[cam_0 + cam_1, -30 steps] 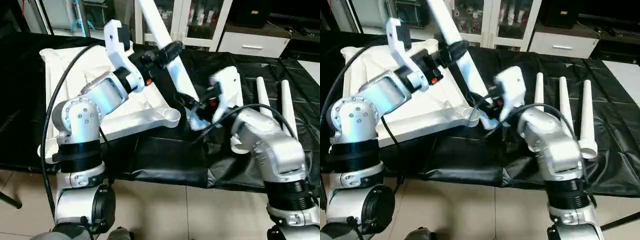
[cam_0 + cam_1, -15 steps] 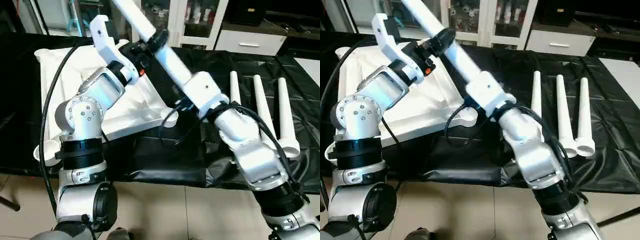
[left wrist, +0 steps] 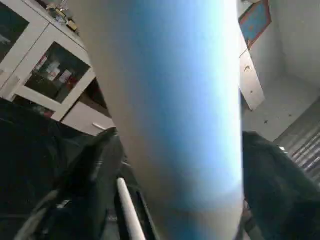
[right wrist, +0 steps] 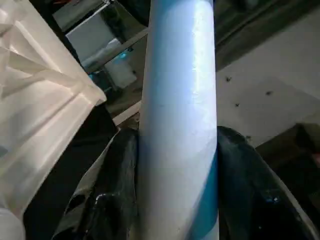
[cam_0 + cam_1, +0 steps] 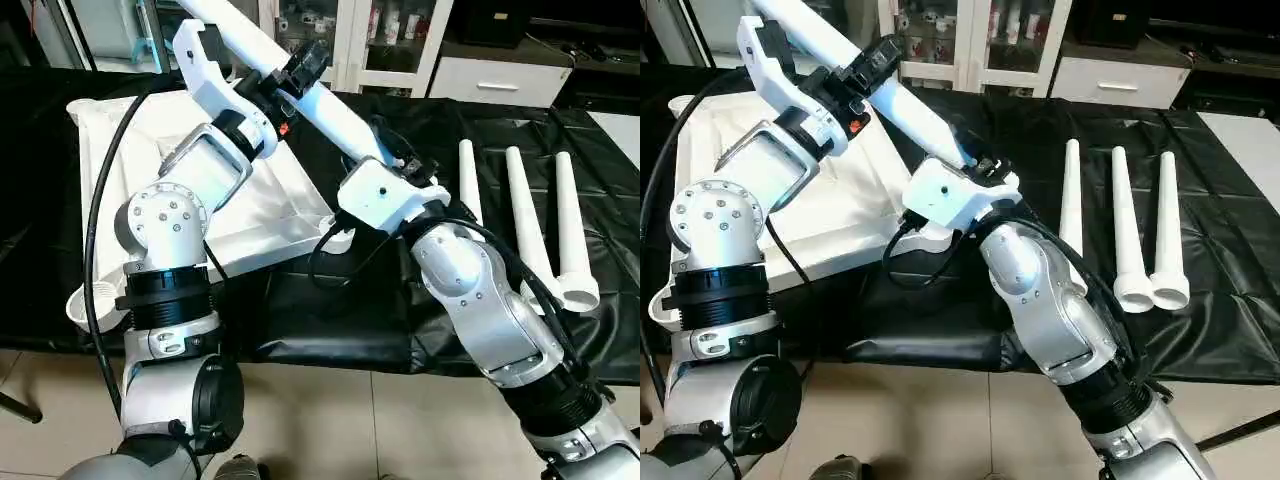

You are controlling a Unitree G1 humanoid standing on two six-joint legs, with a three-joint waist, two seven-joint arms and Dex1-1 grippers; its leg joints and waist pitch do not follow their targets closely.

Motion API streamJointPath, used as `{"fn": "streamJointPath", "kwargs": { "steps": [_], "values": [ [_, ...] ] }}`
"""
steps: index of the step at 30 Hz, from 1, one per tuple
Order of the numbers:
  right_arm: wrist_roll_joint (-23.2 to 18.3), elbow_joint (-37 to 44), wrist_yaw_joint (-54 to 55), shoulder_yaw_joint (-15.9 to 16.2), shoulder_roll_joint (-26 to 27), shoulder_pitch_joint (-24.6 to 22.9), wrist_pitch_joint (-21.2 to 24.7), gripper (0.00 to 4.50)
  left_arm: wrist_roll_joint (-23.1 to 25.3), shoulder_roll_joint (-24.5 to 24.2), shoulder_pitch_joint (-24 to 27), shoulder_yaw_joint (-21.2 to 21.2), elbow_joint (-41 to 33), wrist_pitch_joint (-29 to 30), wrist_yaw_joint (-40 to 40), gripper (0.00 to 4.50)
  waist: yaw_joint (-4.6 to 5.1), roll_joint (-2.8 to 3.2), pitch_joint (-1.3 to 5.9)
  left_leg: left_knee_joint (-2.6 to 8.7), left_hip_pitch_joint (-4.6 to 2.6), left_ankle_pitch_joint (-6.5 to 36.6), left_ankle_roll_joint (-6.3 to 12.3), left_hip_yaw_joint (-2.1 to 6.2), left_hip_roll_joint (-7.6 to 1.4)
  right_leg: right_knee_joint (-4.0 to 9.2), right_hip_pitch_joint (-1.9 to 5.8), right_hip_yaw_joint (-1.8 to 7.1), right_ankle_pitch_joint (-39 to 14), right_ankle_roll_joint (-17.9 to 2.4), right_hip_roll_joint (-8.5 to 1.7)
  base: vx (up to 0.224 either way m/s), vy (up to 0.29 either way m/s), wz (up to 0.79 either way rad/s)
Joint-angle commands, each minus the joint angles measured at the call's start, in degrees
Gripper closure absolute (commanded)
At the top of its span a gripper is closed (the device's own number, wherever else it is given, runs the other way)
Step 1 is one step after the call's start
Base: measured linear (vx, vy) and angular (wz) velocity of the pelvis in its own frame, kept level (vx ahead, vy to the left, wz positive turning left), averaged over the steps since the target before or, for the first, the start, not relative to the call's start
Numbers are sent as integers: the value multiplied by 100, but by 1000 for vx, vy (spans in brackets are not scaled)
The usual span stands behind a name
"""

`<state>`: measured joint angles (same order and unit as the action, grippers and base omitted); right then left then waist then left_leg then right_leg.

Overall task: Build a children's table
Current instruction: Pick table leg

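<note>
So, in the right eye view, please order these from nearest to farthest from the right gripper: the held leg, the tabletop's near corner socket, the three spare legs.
1. Held leg: between the fingers of the right gripper.
2. Near corner socket: just below the gripper, on the tabletop.
3. Spare legs: lying farther to the robot's right, on the black cover.

My work table (image 5: 520,120) stands in front of me under a black, wrinkled cover that hangs a little over its near edge. On my left side of it lies the white tabletop (image 5: 120,150), underside up, ribs and a round corner socket (image 5: 340,238) showing; its near corner lies just inside the table's edge. On my right side three white tapered legs (image 5: 1117,225) lie side by side on the cover, close together, their wide ends toward me. Below the table is a pale tiled floor (image 5: 330,420).
</note>
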<state>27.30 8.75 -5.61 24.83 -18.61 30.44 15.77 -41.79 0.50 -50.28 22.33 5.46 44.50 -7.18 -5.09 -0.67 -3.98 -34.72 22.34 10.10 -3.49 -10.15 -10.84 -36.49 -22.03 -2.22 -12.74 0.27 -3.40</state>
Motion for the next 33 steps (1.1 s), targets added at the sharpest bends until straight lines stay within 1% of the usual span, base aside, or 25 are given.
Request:
{"fn": "streamJointPath", "kwargs": {
  "steps": [1,2,5,6,7,8,11,12,13,16,17,18,19,20,22,26,27,28,29,30,31,32,33],
  "values": [
    [100,-31,90,-79,-32,18,-91,264,-102,24,-100,1,39,88,53,96,17,102,459,361,-165,679,-340,103,-157,315,301,246,927,-1034,-343,0,0,0],
    [122,-52,104,-87,-29,18,-105,264,-129,33,-101,17,35,102,65,119,19,103,460,359,-167,680,-327,102,-156,313,299,244,930,-1045,-340,0,0,0],
    [160,-77,98,-92,-17,11,-139,264,-208,35,-105,41,37,112,122,118,16,109,467,353,-170,658,-311,103,-159,303,298,243,997,-1070,-338,0,0,0],
    [165,-94,91,-88,-16,4,-154,264,-238,34,-105,58,40,120,137,126,22,80,467,354,-167,645,-299,100,-160,305,302,242,1025,-1071,-335,0,0,0],
    [171,-109,85,-88,-13,-4,-169,264,-259,34,-105,71,42,126,146,157,18,86,469,349,-165,627,-293,100,-157,298,306,243,1036,-1075,-340,0,0,0],
    [187,-122,71,-101,2,-14,-185,264,-290,36,-106,95,48,142,175,162,16,95,467,347,-164,621,-283,98,-155,303,302,244,1018,-1081,-344,0,0,0],
    [208,-130,53,-117,18,-16,-199,264,-315,39,-107,135,67,161,260,166,19,93,466,347,-169,649,-275,99,-156,302,304,244,978,-1085,-339,0,0,0],
    [215,-151,47,-123,21,-11,-220,264,-333,39,-107,159,97,170,288,200,17,86,470,343,-170,626,-265,98,-158,296,303,245,995,-1092,-341,0,0,0],
    [217,-156,46,-125,23,-10,-224,264,-345,43,-107,171,102,173,306,207,18,88,469,343,-169,617,-260,98,-157,296,302,244,1001,-1092,-338,0,0,0],
    [224,-173,40,-130,31,-9,-238,264,-416,46,-106,205,112,201,359,206,18,89,466,339,-165,630,-256,94,-151,297,297,243,979,-1114,-338,0,0,0],
    [224,-182,36,-136,30,-9,-249,264,-441,44,-108,207,121,211,370,237,18,74,468,341,-166,649,-251,95,-152,303,305,243,947,-1098,-335,0,0,0],
    [232,-190,29,-149,38,-11,-262,264,-476,43,-109,220,127,238,419,243,18,86,470,339,-168,645,-253,99,-157,296,303,244,941,-1089,-340,0,0,0],
    [238,-196,23,-158,45,-13,-272,265,-498,43,-110,229,130,256,455,241,19,81,466,338,-167,661,-260,95,-152,300,300,244,908,-1097,-340,0,0,0],
    [245,-203,17,-170,50,-15,-285,265,-504,48,-110,230,133,248,478,252,18,70,465,340,-164,673,-258,95,-152,301,301,245,892,-1098,-335,0,0,0],
    [256,-215,14,-182,60,-14,-296,265,-508,46,-106,224,132,244,500,259,17,75,465,339,-167,682,-247,95,-154,303,298,245,840,-1075,-338,0,0,0],
    [279,-228,25,-193,68,-14,-299,265,-512,44,-96,217,116,232,548,261,17,78,468,334,-170,667,-249,96,-155,302,295,245,840,-1063,-337,0,0,0],
    [307,-247,53,-202,80,-5,-280,265,-492,39,-100,219,112,200,592,261,17,89,469,332,-168,655,-252,98,-154,297,295,245,864,-1065,-338,0,0,0],
    [199,-307,-10,-213,103,19,-359,265,-475,14,-123,229,125,165,620,261,21,82,468,333,-168,659,-256,96,-153,300,294,244,869,-1064,-335,0,0,0],
    [199,-307,-10,-213,103,19,-359,265,-475,14,-123,229,125,165,620,262,22,81,470,333,-168,670,-251,97,-153,297,295,244,865,-1064,-337,0,0,0],
    [113,-350,-62,-221,117,36,-423,265,-464,-2,-140,235,137,140,637,262,21,82,470,332,-168,672,-251,96,-152,300,295,243,857,-1064,-337,0,0,0],
    [55,-378,-99,-229,128,45,-469,230,-476,-19,-149,231,145,123,657,262,21,82,473,329,-168,662,-248,97,-153,296,296,244,880,-1068,-337,0,0,0],
    [45,-377,-102,-233,132,41,-467,209,-478,-21,-151,230,148,121,656,262,19,81,475,328,-164,660,-242,96,-151,292,300,244,897,-1068,-338,0,0,0],
    [-24,-371,-123,-262,166,9,-451,195,-487,-38,-164,226,166,107,653,262,25,93,471,326,-169,692,-236,92,-147,300,292,244,875,-1066,-331,0,0,0]
  ]
}}
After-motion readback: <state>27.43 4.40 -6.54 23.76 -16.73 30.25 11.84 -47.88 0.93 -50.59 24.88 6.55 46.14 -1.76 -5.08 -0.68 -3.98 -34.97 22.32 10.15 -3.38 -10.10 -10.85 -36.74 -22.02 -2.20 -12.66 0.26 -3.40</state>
